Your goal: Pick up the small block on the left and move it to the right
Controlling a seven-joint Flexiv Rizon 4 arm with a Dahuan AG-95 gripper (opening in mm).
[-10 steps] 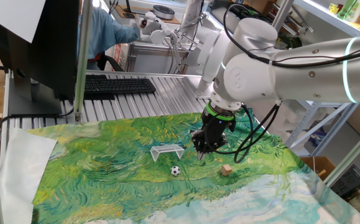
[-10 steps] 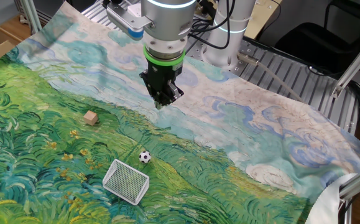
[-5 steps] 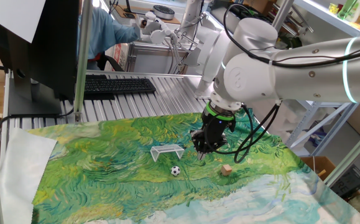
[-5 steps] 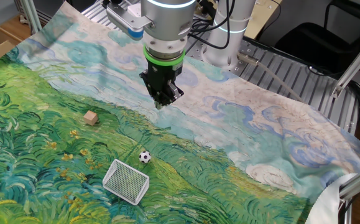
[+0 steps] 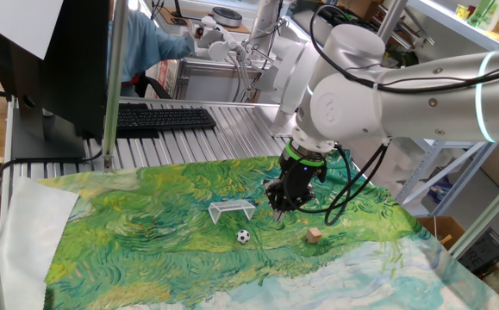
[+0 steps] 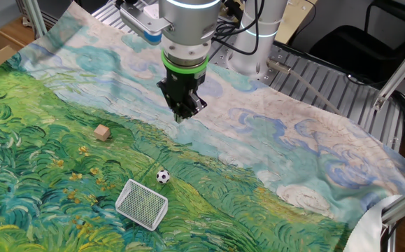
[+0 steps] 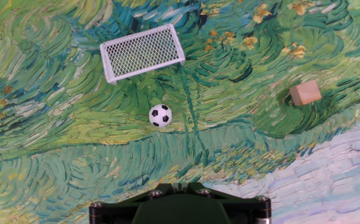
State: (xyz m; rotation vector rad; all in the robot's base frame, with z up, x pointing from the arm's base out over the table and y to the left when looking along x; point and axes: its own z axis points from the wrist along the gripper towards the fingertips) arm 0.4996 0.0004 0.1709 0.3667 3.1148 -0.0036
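Hovering: shut pincer [image 6: 181, 117], small block [image 6: 103, 132] apart.

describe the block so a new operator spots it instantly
Look at the green and blue painted cloth covering the table. On it lie a white mesh toy goal, a black-and-white toy ball and a small tan wooden cube. The cube sits apart, the only plain, square-edged piece.

No visible change btwn the earlier pics and now — gripper [image 6: 182, 116], small block [image 6: 103, 132], soccer ball [image 6: 162, 176] and goal frame [image 6: 141, 204] sit at the same spots in both fixed views. Arm's pose is identical too — nothing shifted, lifted or turned on the painted cloth [image 6: 272, 175]. The hand view has no earlier pic to compare.
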